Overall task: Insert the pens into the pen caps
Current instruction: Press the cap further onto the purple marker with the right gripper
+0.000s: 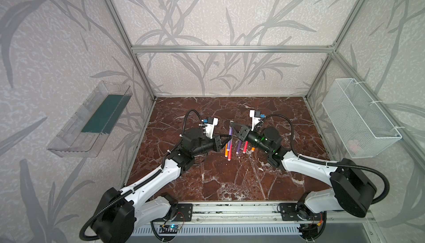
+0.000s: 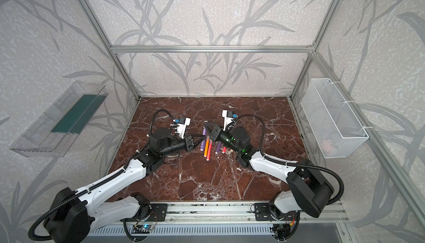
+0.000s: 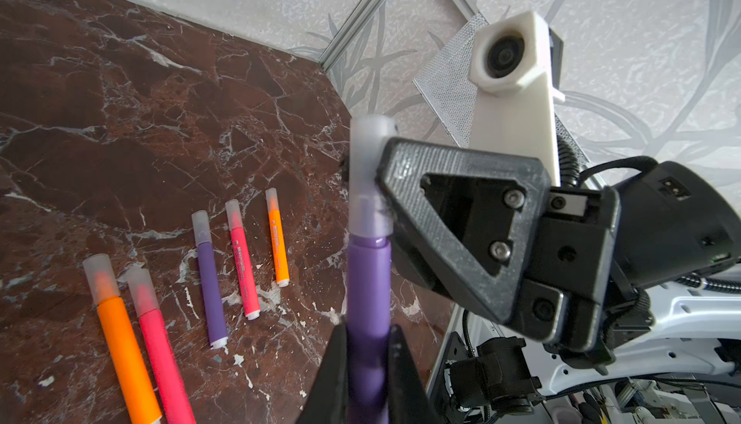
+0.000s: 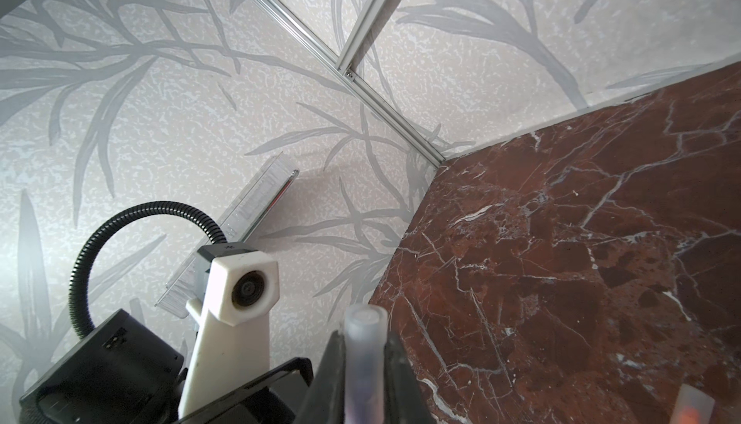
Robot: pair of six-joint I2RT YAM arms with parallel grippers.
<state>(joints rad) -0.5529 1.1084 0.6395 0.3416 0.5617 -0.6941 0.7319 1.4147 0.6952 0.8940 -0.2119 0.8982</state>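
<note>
Over the middle of the veined marble worktop (image 3: 120,101), the left end effector (image 3: 367,335) clamps a smooth purple pen (image 3: 368,281). The right end effector (image 4: 363,345) pinches the frosted tubular cap (image 3: 363,217) on its tip. Five capped pens (image 3: 210,289) lie just nearer.

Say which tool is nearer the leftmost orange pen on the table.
Left. The left tool, holding the purple pen, hangs just left of the orange pen; the right tool grips the cap farther back.
</note>
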